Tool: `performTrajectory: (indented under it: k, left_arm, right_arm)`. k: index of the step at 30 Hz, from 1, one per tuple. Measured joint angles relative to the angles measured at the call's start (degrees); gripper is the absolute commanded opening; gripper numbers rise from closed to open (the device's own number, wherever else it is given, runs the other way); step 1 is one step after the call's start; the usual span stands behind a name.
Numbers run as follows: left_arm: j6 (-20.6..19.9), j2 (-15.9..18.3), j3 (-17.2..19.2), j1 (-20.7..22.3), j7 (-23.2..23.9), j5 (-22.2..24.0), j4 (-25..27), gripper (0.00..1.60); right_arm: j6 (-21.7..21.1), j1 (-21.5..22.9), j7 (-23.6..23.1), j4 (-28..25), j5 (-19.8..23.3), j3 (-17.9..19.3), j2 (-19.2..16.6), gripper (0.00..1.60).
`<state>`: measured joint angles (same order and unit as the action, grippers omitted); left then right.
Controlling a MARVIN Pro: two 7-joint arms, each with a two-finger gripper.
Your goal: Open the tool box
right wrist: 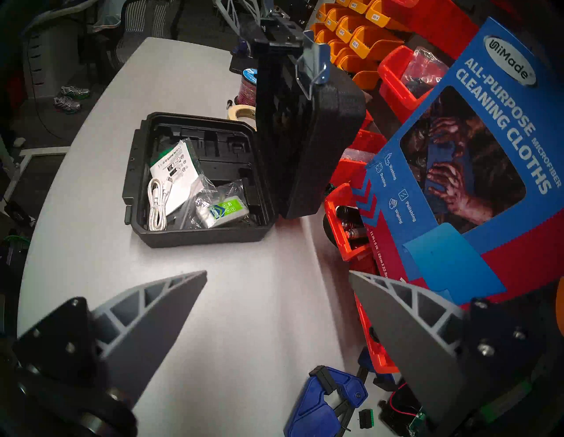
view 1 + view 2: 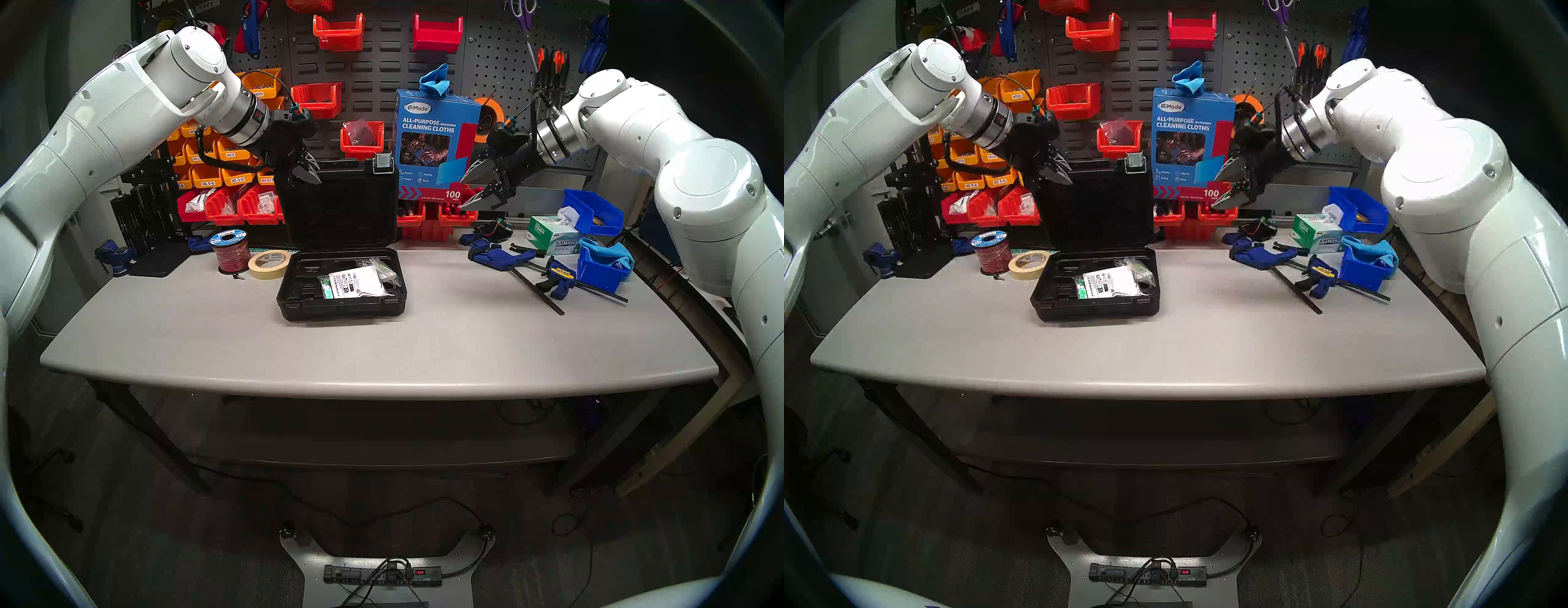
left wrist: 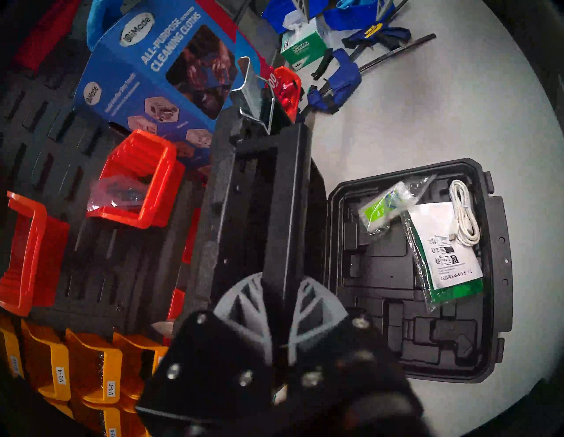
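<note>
From the head's left eye, the tool box [image 2: 341, 254] stands open at the middle back of the grey table [image 2: 382, 352]: its base lies flat with papers and small bags inside, and its lid stands upright against the red bins [image 2: 237, 208]. The left gripper [image 2: 312, 172] sits at the lid's top left corner, fingers pressed together. The right gripper [image 2: 477, 184] hangs in the air before the blue cloths box [image 2: 432, 140], fingers spread, holding nothing.

The head's right eye gives nearly the same picture: the lid upright, a silver latch [image 2: 1135, 163] sticking up at its top right corner, blue clamps [image 2: 1284, 263] lying to the right on the table.

In the left wrist view, the two grey fingers [image 3: 250, 300] pinch the black bar handle [image 3: 285, 207] on the lid's top edge. The open base lies to the right with a white cable [image 3: 464, 219] and a leaflet [image 3: 442, 244] in it.

In the right wrist view, both fingers [image 1: 152, 314] stand wide apart over bare table, well clear of the open box beyond them.
</note>
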<state>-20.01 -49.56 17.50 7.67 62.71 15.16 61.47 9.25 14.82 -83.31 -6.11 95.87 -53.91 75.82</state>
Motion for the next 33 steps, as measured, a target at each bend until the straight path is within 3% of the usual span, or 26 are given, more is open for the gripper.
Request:
performTrajectory:
  k: [12, 32, 33]
  left_arm:
    - [0.2, -5.8, -0.6, 0.0, -2.1, -1.0, -10.7, 0.0]
    - [6.7, -14.7, -1.1, 0.9, -3.0, -1.1, -28.7, 0.0]
    - [7.0, -15.2, -1.2, 1.0, -3.0, -1.1, -29.5, 0.32]
  right_arm:
    - [0.0, 0.0, 0.0, 0.0, 0.0, 0.0, 0.0, 1.6]
    - [0.0, 0.0, 0.0, 0.0, 0.0, 0.0, 0.0, 1.6]
    - [0.0, 0.0, 0.0, 0.0, 0.0, 0.0, 0.0, 1.6]
